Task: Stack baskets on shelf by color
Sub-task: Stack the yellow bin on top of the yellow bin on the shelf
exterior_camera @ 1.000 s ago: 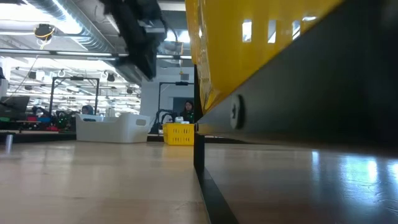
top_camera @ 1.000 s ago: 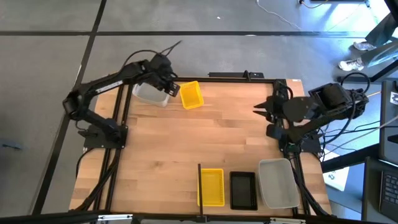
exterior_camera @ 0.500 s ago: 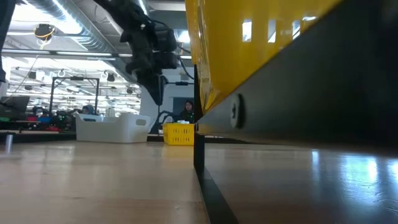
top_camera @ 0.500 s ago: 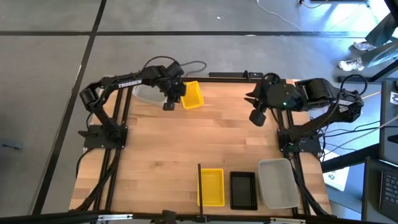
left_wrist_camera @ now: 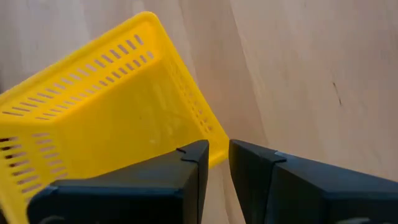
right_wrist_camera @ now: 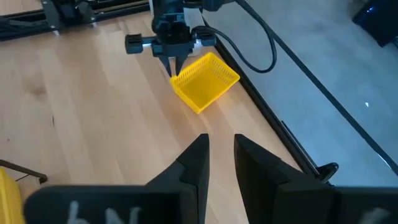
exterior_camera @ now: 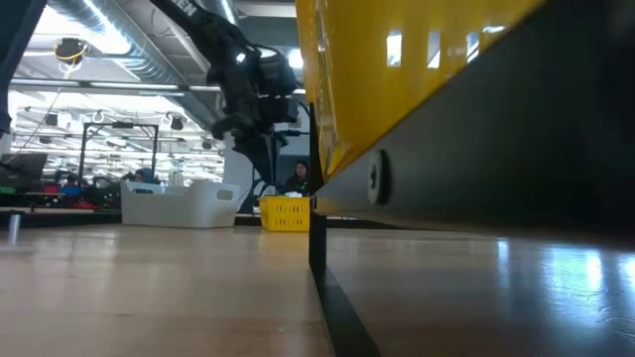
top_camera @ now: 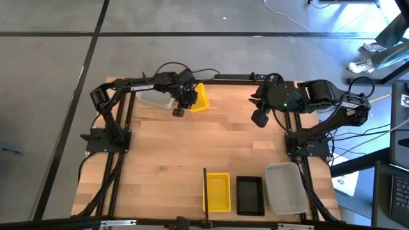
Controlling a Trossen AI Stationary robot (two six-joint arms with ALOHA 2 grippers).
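Note:
A yellow basket [top_camera: 199,99] [left_wrist_camera: 112,118] [right_wrist_camera: 205,81] [exterior_camera: 285,213] rests on its base near the table's far edge. A translucent white basket [top_camera: 152,98] [exterior_camera: 179,203] stands to its left. My left gripper [top_camera: 185,102] [left_wrist_camera: 214,155] [right_wrist_camera: 174,71] is slightly open and points down at the yellow basket's near left corner. My right gripper [top_camera: 257,107] [right_wrist_camera: 221,149] is slightly open, held above the table right of that basket. By the near edge a second yellow basket [top_camera: 217,191], a black basket [top_camera: 250,195] and a translucent one [top_camera: 285,187] sit beside a dark divider [top_camera: 204,190] [exterior_camera: 317,248]. My left gripper comes from above with slightly open fingers at the near left rim corner [right_wrist_camera: 176,79] of the far yellow basket. Whether the fingertips [left_wrist_camera: 193,155] touch that rim I cannot tell. The basket stays flat on the table.
Bare plank tabletop [top_camera: 211,144] lies between the far baskets and the near row. A black frame rail [top_camera: 243,78] runs along the far edge. In the low view a person [exterior_camera: 298,178] sits in the room beyond the table.
My left gripper has swung from above the translucent basket toward the table's right and come down at the yellow basket's corner. My right arm has moved toward the far edge and the table's left, tipping so that it looks at the yellow basket. The baskets have stayed put.

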